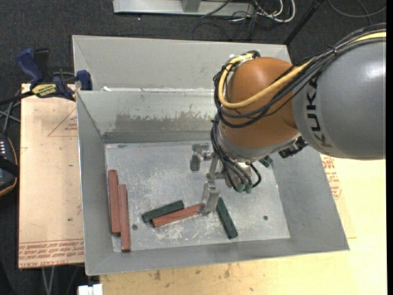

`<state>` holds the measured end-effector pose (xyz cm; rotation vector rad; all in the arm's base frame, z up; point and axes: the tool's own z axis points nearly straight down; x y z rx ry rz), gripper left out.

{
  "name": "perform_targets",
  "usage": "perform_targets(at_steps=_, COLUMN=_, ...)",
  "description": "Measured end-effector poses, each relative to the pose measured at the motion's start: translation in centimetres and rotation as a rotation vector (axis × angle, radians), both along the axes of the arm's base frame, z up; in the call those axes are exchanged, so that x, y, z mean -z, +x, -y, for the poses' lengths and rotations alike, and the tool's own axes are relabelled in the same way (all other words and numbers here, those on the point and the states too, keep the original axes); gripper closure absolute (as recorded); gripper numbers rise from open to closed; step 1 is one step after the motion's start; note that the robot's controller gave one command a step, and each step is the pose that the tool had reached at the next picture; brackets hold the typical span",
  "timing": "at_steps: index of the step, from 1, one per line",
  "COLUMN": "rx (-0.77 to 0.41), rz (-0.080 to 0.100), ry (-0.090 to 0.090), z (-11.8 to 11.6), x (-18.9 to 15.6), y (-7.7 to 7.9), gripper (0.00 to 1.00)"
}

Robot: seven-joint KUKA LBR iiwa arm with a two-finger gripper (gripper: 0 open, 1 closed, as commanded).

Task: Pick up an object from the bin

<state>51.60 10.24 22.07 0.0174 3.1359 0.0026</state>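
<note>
My gripper (204, 180) hangs low over the middle of the bin floor, under the orange cover. Its two metal fingers stand apart, so it is open with nothing between them. The nearer fingertip (209, 203) comes down right by the right end of a red-brown stick (177, 216) that lies slanted on the floor. A dark green stick (226, 219) lies just right of that fingertip. Another dark green stick (163, 212) lies along the red-brown one on its left side.
Two long red-brown sticks (113, 201) (124, 217) lie side by side along the bin's left wall. The arm's bulk covers the right rear part of the bin.
</note>
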Motion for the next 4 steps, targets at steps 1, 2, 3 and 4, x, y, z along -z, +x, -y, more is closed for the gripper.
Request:
perform_targets(at_steps=1, rx=-0.023, rz=-0.001, ry=0.0, z=-2.3, x=6.6, y=-1.3, gripper=0.0)
perform_targets(at_steps=2, rx=0.108, rz=-0.006, ry=-0.001, z=1.5, x=15.0, y=-0.8, gripper=1.0)
perform_targets(at_steps=3, rx=0.108, rz=-0.006, ry=-0.001, z=1.5, x=15.0, y=-0.8, gripper=1.0)
perform_targets(at_steps=4, rx=0.088, rz=-0.004, ry=0.0, z=1.8, x=1.4, y=-2.3, gripper=1.0)
